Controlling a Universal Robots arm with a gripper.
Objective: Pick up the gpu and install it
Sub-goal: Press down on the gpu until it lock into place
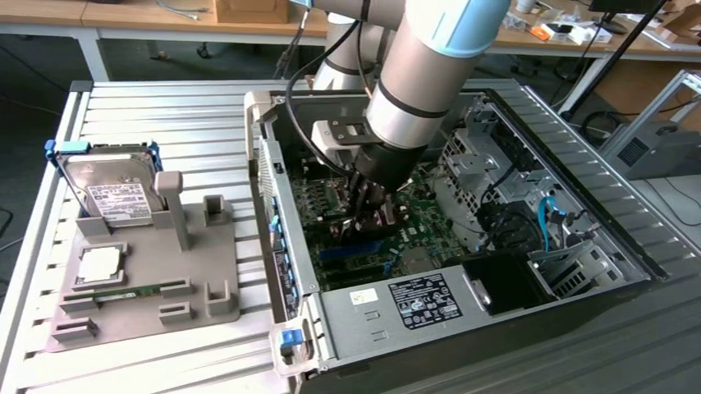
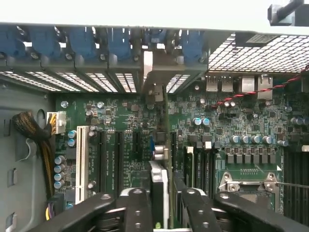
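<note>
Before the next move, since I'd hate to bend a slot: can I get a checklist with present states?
1. gpu stands on edge at the gripper, over the motherboard: ok.
2. Its bracket sits at the case's rear openings: ok.
3. Card fully seated in a slot: cannot tell.
4. Red-black wires lie apart from the card: ok.
5. Hard drive is outside the case, on its stand: ok.
</note>
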